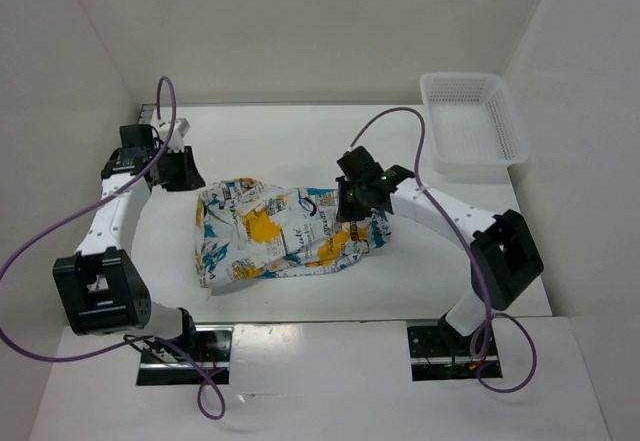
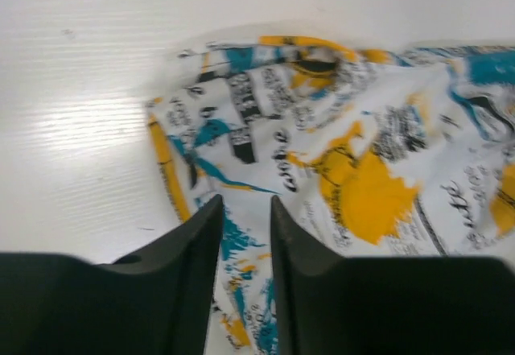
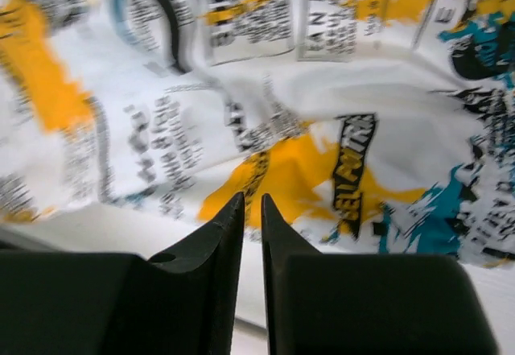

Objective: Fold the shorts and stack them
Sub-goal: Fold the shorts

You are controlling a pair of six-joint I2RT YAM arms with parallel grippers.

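Since the shorts [image 1: 285, 233] lie rumpled and unfolded on the table [image 1: 300, 141], spreading them likely comes first. Left gripper [image 2: 245, 202], off their far-left corner: slightly parted, empty. Right gripper [image 3: 252, 198], over their right edge: nearly clenched, apparently empty. Basket [image 1: 468, 167] far-right of them, no obstruction.

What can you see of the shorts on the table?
The shorts are soft white cloth printed with teal and orange-yellow patches and dark lettering. They lie rumpled and roughly flat on the white table. The right claw hangs over their right edge; the left claw is at their left edge.
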